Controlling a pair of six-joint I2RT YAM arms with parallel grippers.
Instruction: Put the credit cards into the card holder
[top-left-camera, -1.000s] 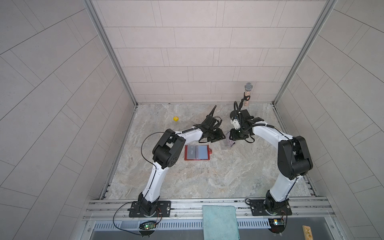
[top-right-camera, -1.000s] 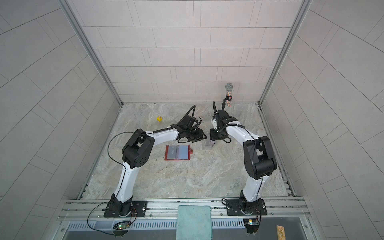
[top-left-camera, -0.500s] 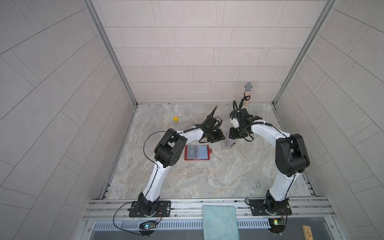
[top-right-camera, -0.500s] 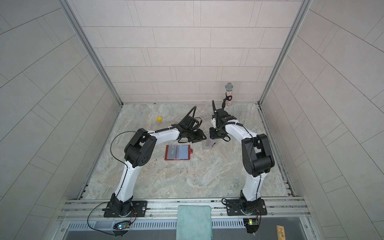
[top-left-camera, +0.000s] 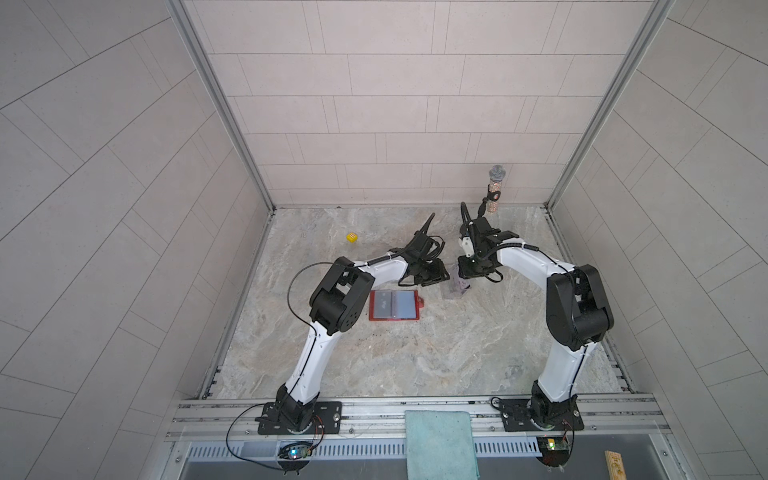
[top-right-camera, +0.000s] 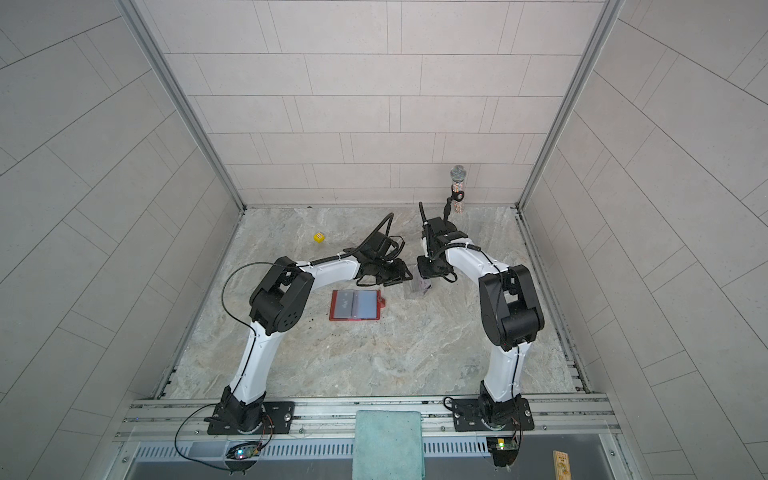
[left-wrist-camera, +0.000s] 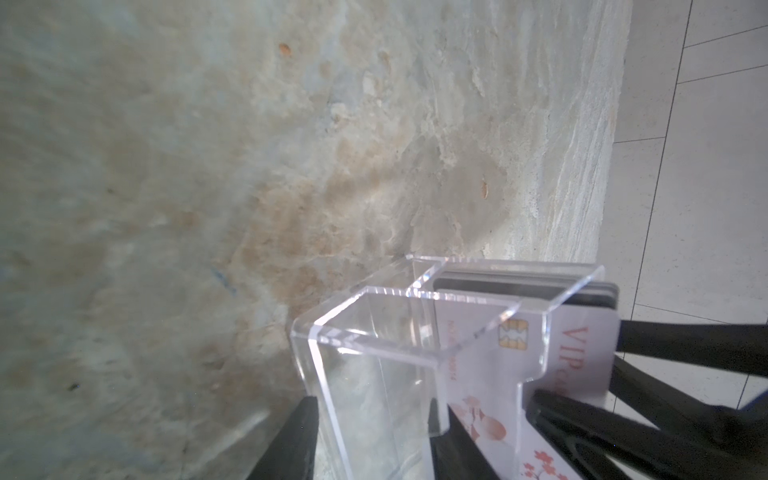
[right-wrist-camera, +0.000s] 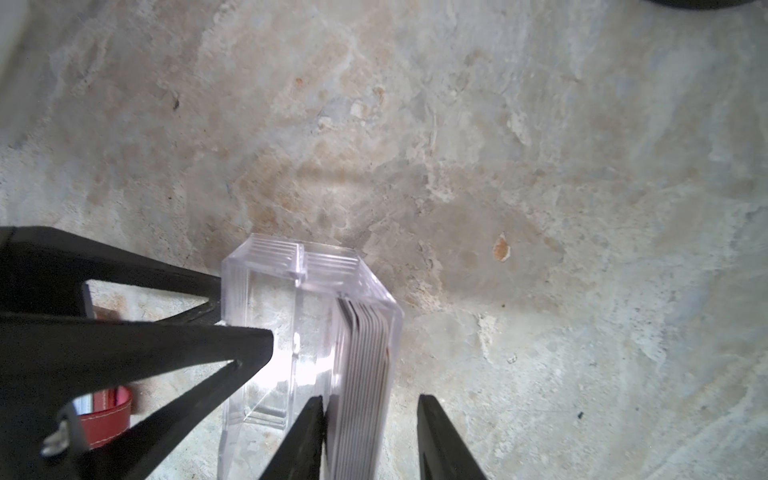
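Teal cloth draped over the front rail, nearest the lens and well short of the clear acrylic stand. Small wooden block equally near, far to the stand's right.

Little changed since a second ago: elbows of left arm and right arm shifted only slightly, card holder and stand unmoved, both grippers still at the stand.

Red card holder lying open and flat on the marble-look tabletop. Just nearer than the stand and to its left in both top views, clear sleeves up, snap tab pointing toward the stand.

Credit cards packed upright in one slot of the stand. Front card pale with reddish "VIP" lettering and a chip, darker ones behind.

Left gripper in from the stand's left, jaws partly apart. One finger against the outer wall, the other at the empty slot; clamped or merely touching, impossible to tell.

Right gripper down over the stand's right side, jaws partly apart astride the cards. Inner finger tight beside the stack, outer finger outside the clear wall with a gap showing, nothing gripped. Clear wall between that outer finger and the cards; right gripper hiding the stand's far side in both top views.

Yellow die beyond the stand, well to its left. Microphone upright by the back wall, farther still.
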